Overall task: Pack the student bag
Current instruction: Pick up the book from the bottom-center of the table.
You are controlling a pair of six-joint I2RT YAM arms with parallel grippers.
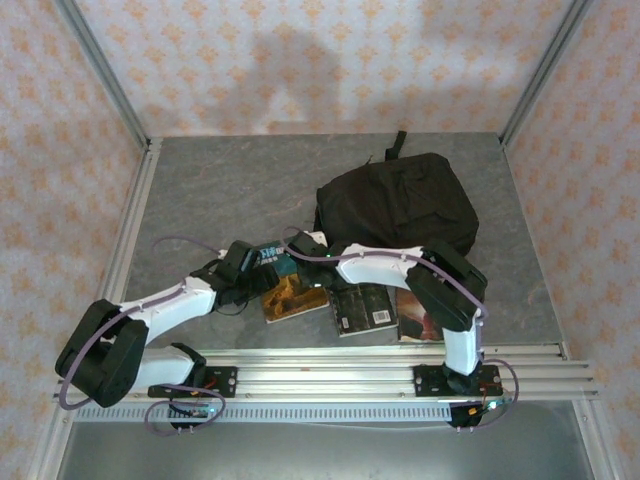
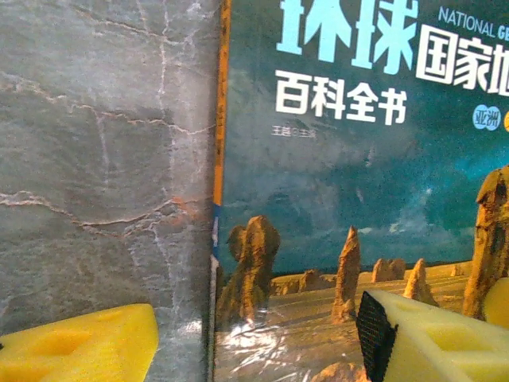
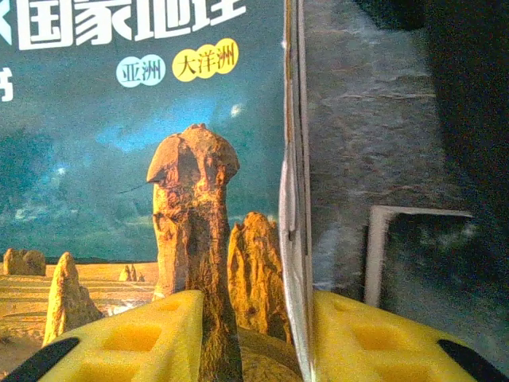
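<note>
The student bag [image 1: 400, 205], a big black backpack, lies at the back right of the table. In front of it lies a teal book with orange rock pillars [image 1: 295, 295] [image 2: 334, 175] [image 3: 119, 159], flat on the grey table. My left gripper [image 1: 268, 268] [image 2: 258, 334] stands open across the book's spine edge, with one yellow finger [image 2: 79, 346] over the table and the other over the cover. My right gripper [image 1: 308, 243] [image 3: 256, 318] is open astride the opposite page edge. Its right finger [image 3: 374, 342] rests against the pages and the left one hovers over the cover.
A dark book [image 1: 362, 308] [image 3: 413, 263] and a reddish book [image 1: 420, 318] lie in a row to the right of the teal one, near the rail [image 1: 350, 365] at the front edge. Patterned walls close in the table.
</note>
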